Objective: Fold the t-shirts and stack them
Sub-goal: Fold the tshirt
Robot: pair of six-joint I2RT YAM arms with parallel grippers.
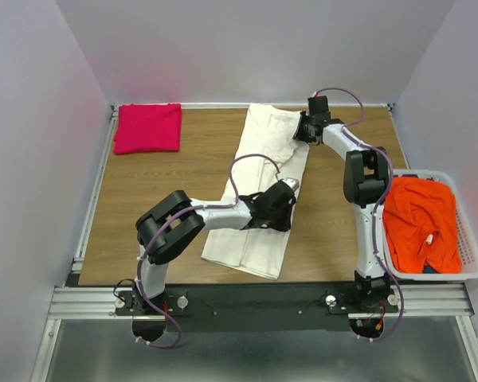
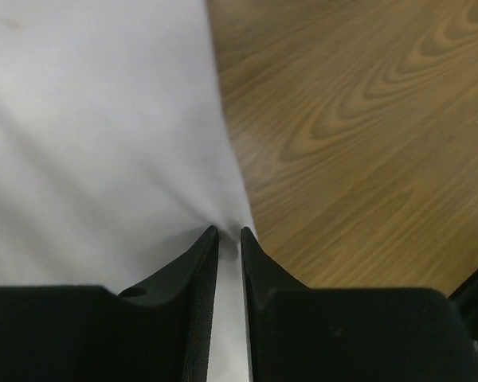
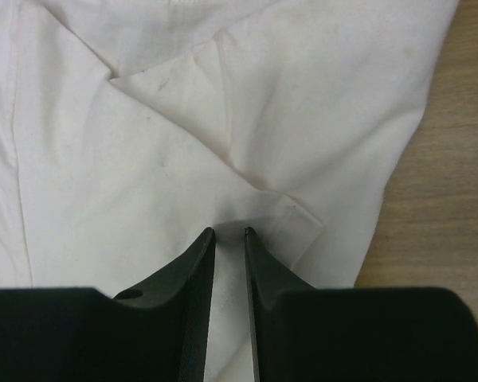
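Observation:
The cream-white t-shirt (image 1: pixel 263 191) lies as a long folded strip down the middle of the table. My left gripper (image 1: pixel 289 189) is at the strip's right edge, about halfway along. In the left wrist view the gripper (image 2: pixel 229 232) is partly open over the edge of the white cloth (image 2: pixel 103 143). My right gripper (image 1: pixel 302 133) is at the strip's far right edge. In the right wrist view it (image 3: pixel 229 231) is partly open over a fold of the shirt (image 3: pixel 167 135). The magenta-pink t-shirt (image 1: pixel 147 127) lies folded at the back left. The orange-red t-shirt (image 1: pixel 418 223) lies crumpled in the basket.
A white plastic laundry basket (image 1: pixel 472 239) stands at the table's right edge beside the right arm. The wooden tabletop (image 1: pixel 159 199) is bounded by grey walls at the back and sides. A metal rail (image 1: pixel 263 298) runs along the near edge.

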